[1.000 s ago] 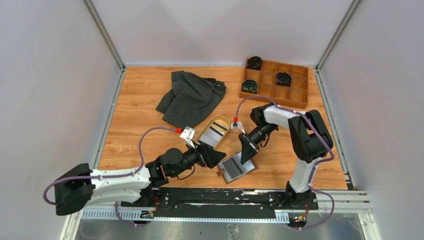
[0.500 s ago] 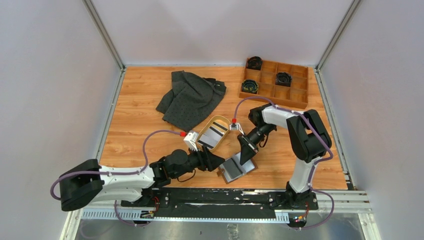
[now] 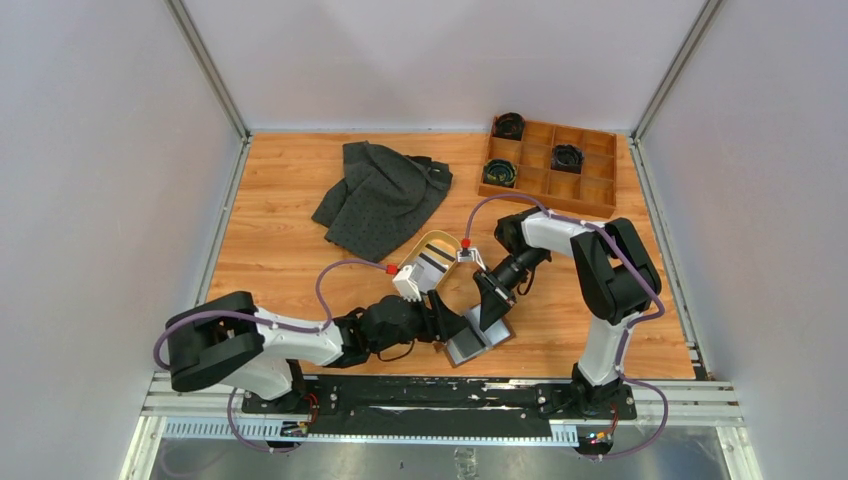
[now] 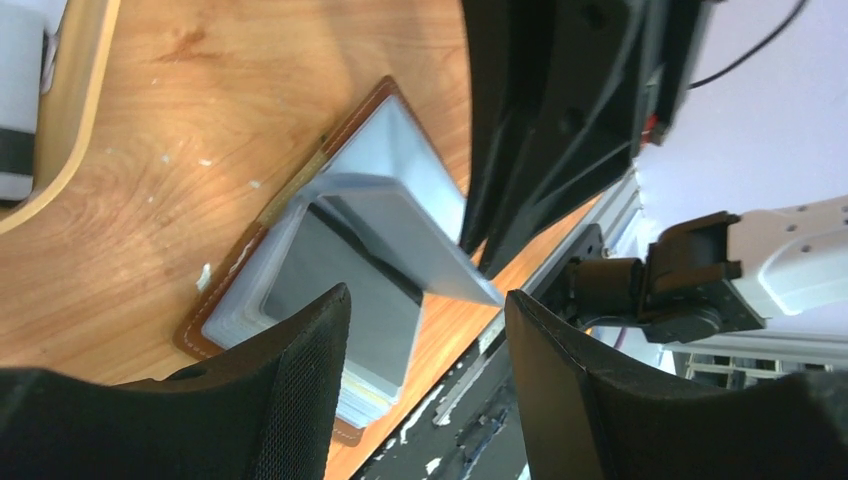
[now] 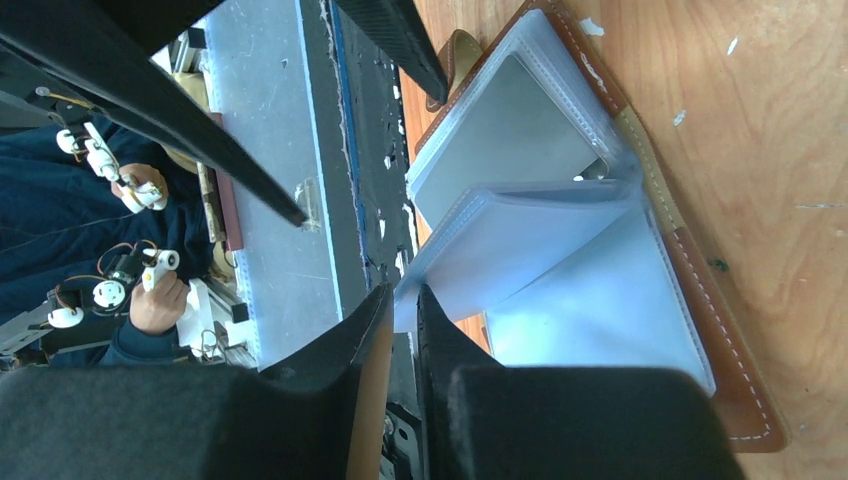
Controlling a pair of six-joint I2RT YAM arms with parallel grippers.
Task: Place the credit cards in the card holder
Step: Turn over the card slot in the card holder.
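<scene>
The card holder [image 3: 470, 348] lies open at the near edge of the bench [image 3: 280, 250]. The left pincer [image 4: 427, 310] hovers released at its left, and the right pincer [image 5: 403, 295] is clenched on its raised clear sleeve [image 5: 520, 245]. Just beyond, credit cards [image 3: 436, 261] lie in an oval tray [image 3: 448, 237].

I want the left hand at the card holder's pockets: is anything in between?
No loose thing shows. Only a clear sleeve of the card holder itself, pinched and held up by the right hand, stands tilted over the pockets, in front of the open left hand.
</scene>
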